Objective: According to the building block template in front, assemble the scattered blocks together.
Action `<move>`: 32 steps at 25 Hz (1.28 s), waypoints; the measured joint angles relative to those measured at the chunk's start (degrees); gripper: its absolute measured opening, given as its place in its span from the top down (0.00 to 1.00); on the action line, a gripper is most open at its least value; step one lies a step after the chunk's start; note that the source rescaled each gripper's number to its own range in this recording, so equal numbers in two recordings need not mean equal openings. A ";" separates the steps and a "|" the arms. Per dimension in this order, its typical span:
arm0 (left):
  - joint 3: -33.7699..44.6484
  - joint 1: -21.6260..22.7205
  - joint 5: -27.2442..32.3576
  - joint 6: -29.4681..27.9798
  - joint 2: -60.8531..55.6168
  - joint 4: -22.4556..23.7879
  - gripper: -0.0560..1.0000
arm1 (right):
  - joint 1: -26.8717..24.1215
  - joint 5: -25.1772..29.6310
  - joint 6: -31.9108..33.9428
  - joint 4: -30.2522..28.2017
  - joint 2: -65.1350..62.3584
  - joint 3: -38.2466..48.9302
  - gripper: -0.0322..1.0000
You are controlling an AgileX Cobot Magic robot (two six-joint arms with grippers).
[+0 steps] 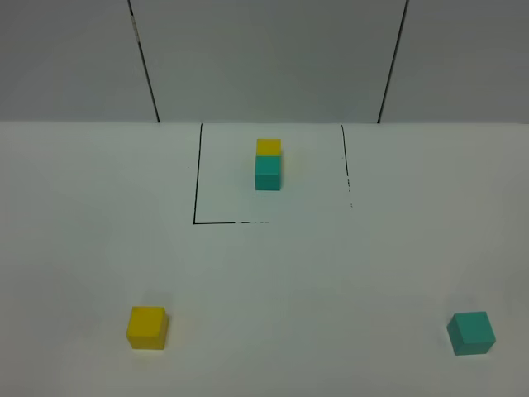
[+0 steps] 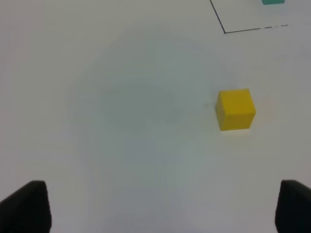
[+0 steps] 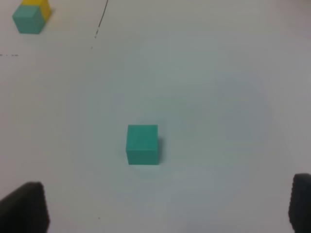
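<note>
The template (image 1: 268, 164), a yellow cube joined behind a teal cube, sits inside a black outlined square at the table's far middle; it also shows in the right wrist view (image 3: 31, 15). The loose yellow cube (image 1: 147, 327) lies at the front left, also in the left wrist view (image 2: 235, 109). The loose teal cube (image 1: 472, 332) lies at the front right, also in the right wrist view (image 3: 142, 144). My left gripper (image 2: 155, 208) is open and empty, short of the yellow cube. My right gripper (image 3: 160, 208) is open and empty, short of the teal cube. Neither arm shows in the high view.
A black line square (image 1: 198, 178) is drawn on the white table (image 1: 273, 281) around the template. A grey panelled wall (image 1: 264, 58) rises behind the table's far edge.
</note>
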 joint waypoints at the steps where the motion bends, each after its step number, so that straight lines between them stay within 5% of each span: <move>1: 0.00 0.00 0.00 0.00 0.00 0.00 0.00 | 0.00 0.00 0.00 0.00 0.00 0.00 0.00; 25: 0.00 0.00 -0.06 -0.05 0.33 0.13 0.20 | 0.00 0.00 0.00 0.00 0.00 0.00 0.00; 32: -3.20 0.00 0.45 -1.10 11.94 -0.74 0.20 | 0.00 0.00 0.00 0.00 0.00 0.00 0.00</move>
